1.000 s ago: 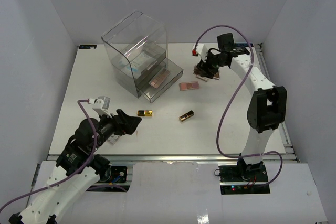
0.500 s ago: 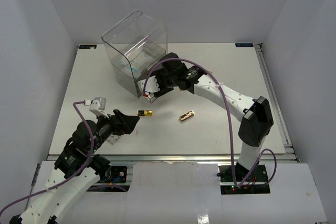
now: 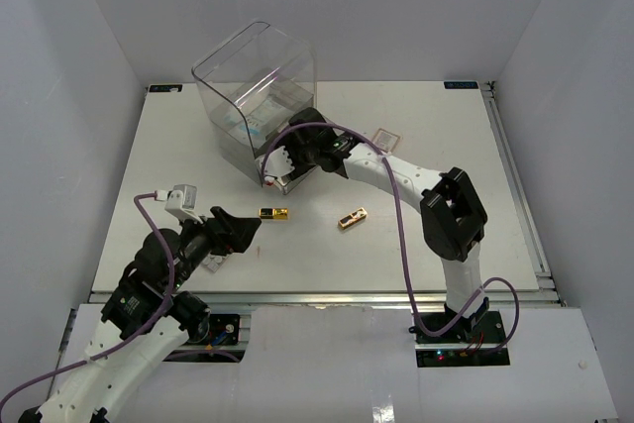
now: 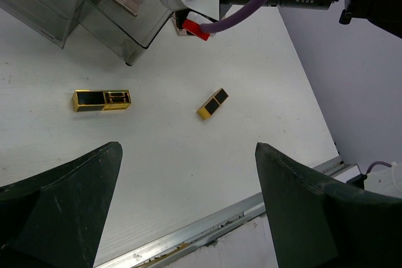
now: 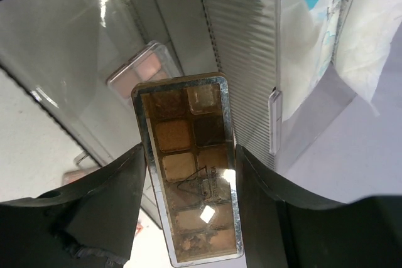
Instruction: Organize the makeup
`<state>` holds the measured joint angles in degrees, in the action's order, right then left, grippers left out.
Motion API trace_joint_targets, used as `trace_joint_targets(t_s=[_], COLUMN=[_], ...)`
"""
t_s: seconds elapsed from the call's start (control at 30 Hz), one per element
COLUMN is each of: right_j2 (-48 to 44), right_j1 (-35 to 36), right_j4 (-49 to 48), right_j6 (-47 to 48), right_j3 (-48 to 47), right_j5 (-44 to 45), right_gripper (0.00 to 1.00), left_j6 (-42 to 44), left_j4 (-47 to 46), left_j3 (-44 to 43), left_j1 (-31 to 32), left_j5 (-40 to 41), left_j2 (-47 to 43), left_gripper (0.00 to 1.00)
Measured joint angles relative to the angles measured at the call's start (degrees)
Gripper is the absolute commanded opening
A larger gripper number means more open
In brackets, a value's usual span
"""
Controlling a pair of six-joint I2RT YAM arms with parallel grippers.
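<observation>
Counter [image 3: 416, 225]: I see open room right of the right end effector [image 3: 280, 163]. It has swung over from the far corner to the drawer box [image 3: 256, 76] within the last second, clamped on the brown palette [image 5: 188, 174]. Drawer rim and pink palette [image 5: 141, 67] just ahead; I judge placement is next, with tight clearance. Left end effector [image 4: 188, 155] is fully open and empty. Two gold cases [image 4: 102, 100] [image 4: 212, 104] lie ahead of it, unsorted.

brown palette [image 5: 188, 174], gold-black case [image 4: 102, 100]; white table [image 4: 157, 174]
</observation>
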<state>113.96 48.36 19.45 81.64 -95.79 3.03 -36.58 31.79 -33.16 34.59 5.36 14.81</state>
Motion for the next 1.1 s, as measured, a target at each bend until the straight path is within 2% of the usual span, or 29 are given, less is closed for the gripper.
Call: trace_joint_targets(t_s=[0.1, 0.37, 0.5, 0.57, 0.67, 0.73, 0.77, 0.93, 1.1], right_j2=[0.8, -1.1, -4.8, -7.2, -12.7, -18.6, -22.2, -41.7, -44.8], right_j1=[0.0, -0.1, -0.5, -1.0, -4.0, -7.3, -9.0, -12.5, -18.1], right_j4=[-1.5, -4.6, -3.9, -2.1, 3.1, 3.8, 3.3, -4.3, -7.8], right_j6=[0.7, 0.8, -2.2, -8.7, -22.6, -32.3, -37.0, -53.8, -62.1], right_j3=[0.0, 4.6, 6.8, 6.4, 4.9, 7.2, 9.3, 31.2, 43.4], right_j5=[0.5, 1.3, 0.7, -1.4, -13.7, -24.7, -29.7, -45.1, -53.1], right_gripper=[0.79, 0.82, 0.84, 0.84, 0.86, 0.94, 0.92, 0.9, 0.9], left_j6=[-0.2, -3.4, -7.3, -10.8, -16.4, -21.1, -23.3, -34.9, -40.1], left_j4=[0.1, 2.0, 5.3, 8.3, 12.8, 16.5, 18.4, 27.5, 30.7], left_j3=[0.0, -0.1, -0.6, -1.2, -2.5, -3.5, -3.9, -6.9, -6.8], left_j1=[0.0, 0.0, 0.0, 0.0, 0.0, 0.0, 0.0, -0.2, -2.9], left_j5=[0.0, 2.8, 5.0, 5.9, 7.5, 8.9, 9.5, 11.7, 11.5], left_j2=[0.0, 2.1, 6.8, 9.3, 13.4, 16.7, 18.3, 28.8, 35.3], left_gripper=[0.98, 0.98, 0.98, 0.98, 0.98, 0.98, 0.98, 0.98, 0.98])
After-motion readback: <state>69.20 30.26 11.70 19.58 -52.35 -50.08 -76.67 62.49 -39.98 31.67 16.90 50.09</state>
